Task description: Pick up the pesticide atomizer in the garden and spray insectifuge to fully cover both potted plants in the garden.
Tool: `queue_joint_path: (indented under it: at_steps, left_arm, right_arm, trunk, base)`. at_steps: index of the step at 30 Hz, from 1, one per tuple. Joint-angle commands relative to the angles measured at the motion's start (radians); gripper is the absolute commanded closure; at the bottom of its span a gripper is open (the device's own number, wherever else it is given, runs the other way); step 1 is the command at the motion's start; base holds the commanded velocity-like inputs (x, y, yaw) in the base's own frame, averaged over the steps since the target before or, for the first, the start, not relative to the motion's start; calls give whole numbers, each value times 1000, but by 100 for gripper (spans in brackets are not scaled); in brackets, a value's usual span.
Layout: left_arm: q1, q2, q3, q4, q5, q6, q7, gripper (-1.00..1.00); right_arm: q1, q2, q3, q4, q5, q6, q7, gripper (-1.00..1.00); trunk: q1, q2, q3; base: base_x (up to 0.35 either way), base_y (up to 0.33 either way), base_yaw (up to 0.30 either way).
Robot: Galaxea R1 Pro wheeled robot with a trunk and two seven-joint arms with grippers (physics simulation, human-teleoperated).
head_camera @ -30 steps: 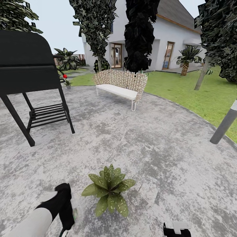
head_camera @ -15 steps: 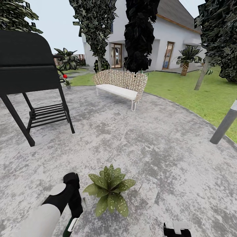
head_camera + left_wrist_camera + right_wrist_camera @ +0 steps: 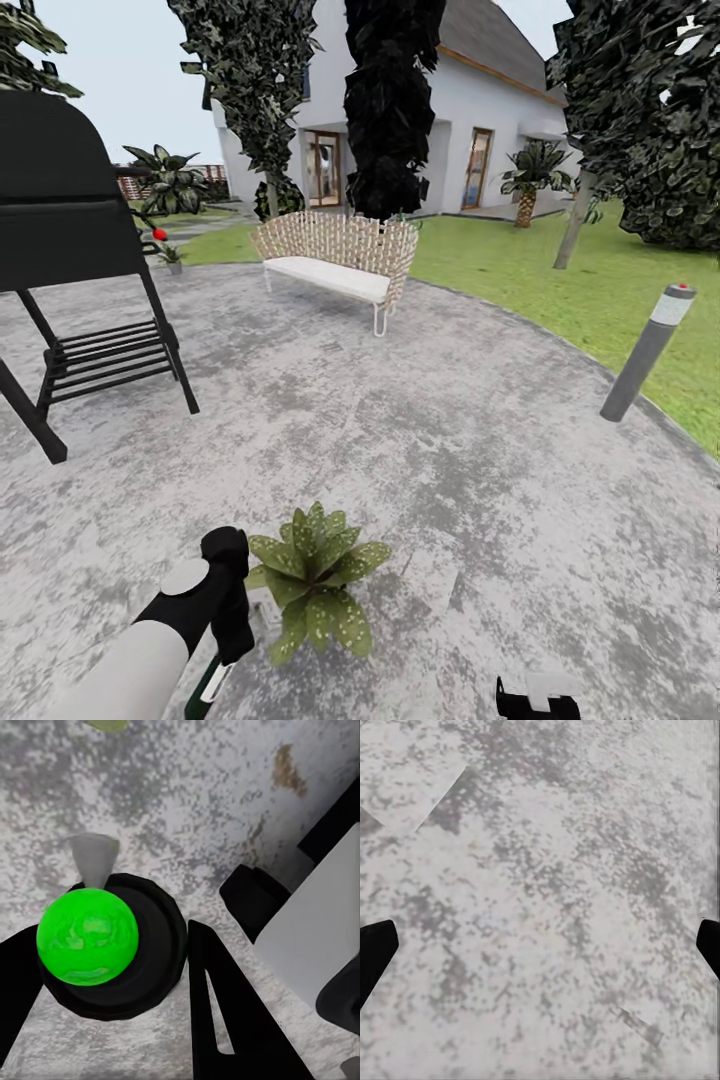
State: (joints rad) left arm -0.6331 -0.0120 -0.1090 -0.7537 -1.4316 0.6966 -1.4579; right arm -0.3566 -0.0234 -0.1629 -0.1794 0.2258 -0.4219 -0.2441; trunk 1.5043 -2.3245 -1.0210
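left pincer (image 3: 112,967) is clamped on the pesticide atomizer (image 3: 212,685), bottle upright, its pale nozzle facing the patio (image 3: 480,450). potted plant (image 3: 312,580) lies just beside that pincer, toward the robot's right, so the left arm is nearer. right pincer (image 3: 540,945) hangs apart, holding nothing (over bare stone). grill (image 3: 70,250) and bench (image 3: 335,262) stand well clear.

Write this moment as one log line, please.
left gripper: shut on pesticide atomizer | beside potted plant | right gripper: open, above patio
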Motion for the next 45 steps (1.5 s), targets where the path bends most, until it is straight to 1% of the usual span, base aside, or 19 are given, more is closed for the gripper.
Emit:
queue_joint_path:
  at_steps: [1,5,7,8,10,15,18,25,26,27,29,31,32,35,38,40,41,43,45]
  left_arm:
    - [0,0,-1,-1,-8,11,-6,100]
    - [1,5,-3,-3,-10,11,0,100]
    - [5,12,-4,-2,-10,10,27,100]
    - [19,15,-2,-1,-9,9,41,100]
    - [42,16,1,-2,-8,5,48,100]
    - [49,6,-1,-17,-8,5,51,100]
    - [46,6,-3,-21,-9,4,51,100]
    - [34,3,-3,-21,-7,5,50,100]
    - [22,-7,-2,-22,-6,8,45,100]
    - [-29,-23,-2,-20,-9,8,42,100]
    - [-20,10,4,-11,-9,1,49,100]
    - [-18,25,2,-5,-9,0,50,100]
    - [-17,25,0,-4,-9,0,51,100]
    - [-17,14,0,-11,-3,4,51,100]
    - [-32,-21,-1,-19,-5,8,45,100]
    - [-40,-34,-1,-20,-6,11,43,100]
    - [-57,-43,-1,-20,-7,12,41,100]
    - [-69,-50,-1,-20,-7,12,41,100]
    - [-61,-46,-6,-11,-10,9,45,100]
  right_arm:
    - [-1,0,-7,1,10,-3,-3,-100]
    - [-1,0,-6,1,10,-3,-3,-100]
    - [-1,0,-6,1,10,-3,-3,-100]
    - [-1,0,-7,1,10,-3,-3,-100]
    - [-1,0,-6,1,10,-3,-3,-100]
    - [-1,0,-6,1,10,-3,-3,-100]
    - [-1,0,-6,1,10,-3,-3,-100]
    - [-1,0,-6,1,9,-4,-3,-100]
    - [-1,0,-6,0,9,-5,-3,-100]
    - [-1,0,-6,0,9,-5,-3,-100]
    - [-1,0,-6,0,9,-5,-3,-100]
    - [-1,0,-6,1,9,-5,-3,-100]
    - [-1,0,-6,1,9,-5,-3,-100]
    - [-1,0,-6,1,9,-5,-3,-100]
    - [-1,-1,-6,1,11,-4,-2,-100]
    - [-1,-1,-6,1,12,-3,-1,-100]
    - [-1,-1,-6,1,12,-3,-1,-100]
    - [-1,-1,-6,1,12,-3,-1,-100]
    - [-1,-1,-6,1,12,-3,-2,-100]
  trunk:
    - [0,0,-1]
    - [0,0,-1]
    - [0,0,-1]
    - [0,0,-1]
    - [0,0,-1]
    - [0,0,-1]
    - [0,0,-1]
    - [0,0,-1]
    - [0,0,-1]
    - [0,0,-1]
    - [0,0,-1]
    - [0,0,-1]
    - [0,0,-1]
    - [0,0,-1]
    - [0,0,-1]
    - [0,0,-1]
    - [0,0,-1]
    - [0,0,-1]
    - [0,0,-1]
  base:
    - [0,0,-86]
    - [0,0,-20]
    - [0,0,-1]
    - [0,0,0]
    - [0,0,0]
    - [-39,28,0]
    - [-236,180,-2]
    - [-179,150,-155]
    - [-4,3,-5]
    - [0,0,0]
    - [0,0,0]
    - [0,0,0]
    - [0,0,0]
    - [0,0,0]
    - [0,0,0]
    - [0,0,0]
    - [0,0,0]
    - [0,0,0]
    - [0,0,0]
